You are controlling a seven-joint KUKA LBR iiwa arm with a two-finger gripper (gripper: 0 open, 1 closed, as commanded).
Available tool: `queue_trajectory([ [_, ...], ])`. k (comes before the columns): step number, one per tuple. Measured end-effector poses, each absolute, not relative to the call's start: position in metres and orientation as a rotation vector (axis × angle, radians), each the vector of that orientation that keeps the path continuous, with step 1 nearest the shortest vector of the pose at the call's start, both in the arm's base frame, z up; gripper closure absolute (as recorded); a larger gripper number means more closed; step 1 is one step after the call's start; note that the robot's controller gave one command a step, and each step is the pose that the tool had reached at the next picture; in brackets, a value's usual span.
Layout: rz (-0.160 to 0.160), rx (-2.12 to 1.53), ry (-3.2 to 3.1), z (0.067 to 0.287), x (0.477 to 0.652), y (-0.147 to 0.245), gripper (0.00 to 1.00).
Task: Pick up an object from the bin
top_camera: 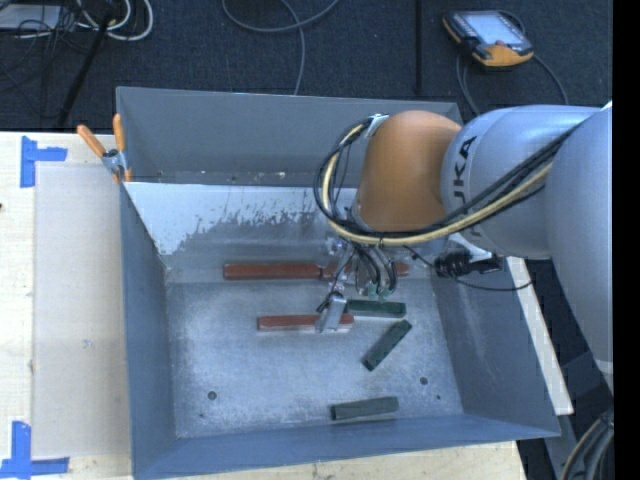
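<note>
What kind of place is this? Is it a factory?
Most likely a robot lab or test workshop: a big robot arm reaches into a grey metal bin of small brown bars and dark green bars, and loose cables lie on the dark floor behind.

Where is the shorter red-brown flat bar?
The shorter red-brown flat bar lies mid-floor in the camera view, below the longer red-brown bar, right end by the gripper.

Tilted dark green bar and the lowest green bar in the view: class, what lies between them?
Only bare bin floor separates the tilted bar from the lowest bar, per the camera view.
</note>
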State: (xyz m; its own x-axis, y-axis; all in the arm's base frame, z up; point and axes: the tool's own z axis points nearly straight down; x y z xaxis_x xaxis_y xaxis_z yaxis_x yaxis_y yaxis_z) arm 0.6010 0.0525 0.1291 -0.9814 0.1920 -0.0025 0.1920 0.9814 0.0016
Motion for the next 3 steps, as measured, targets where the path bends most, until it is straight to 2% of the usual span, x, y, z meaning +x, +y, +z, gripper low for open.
queue_trajectory([
  [1, 0.001, -0.083, 3.14, 0.081, 0.6, -0.02, 0.0],
  [2, -0.002, 0.03, 3.138, 0.067, 0.604, -0.062, 1.0],
  [3, -0.001, 0.047, 3.139, 0.067, 0.604, -0.058, 1.0],
])
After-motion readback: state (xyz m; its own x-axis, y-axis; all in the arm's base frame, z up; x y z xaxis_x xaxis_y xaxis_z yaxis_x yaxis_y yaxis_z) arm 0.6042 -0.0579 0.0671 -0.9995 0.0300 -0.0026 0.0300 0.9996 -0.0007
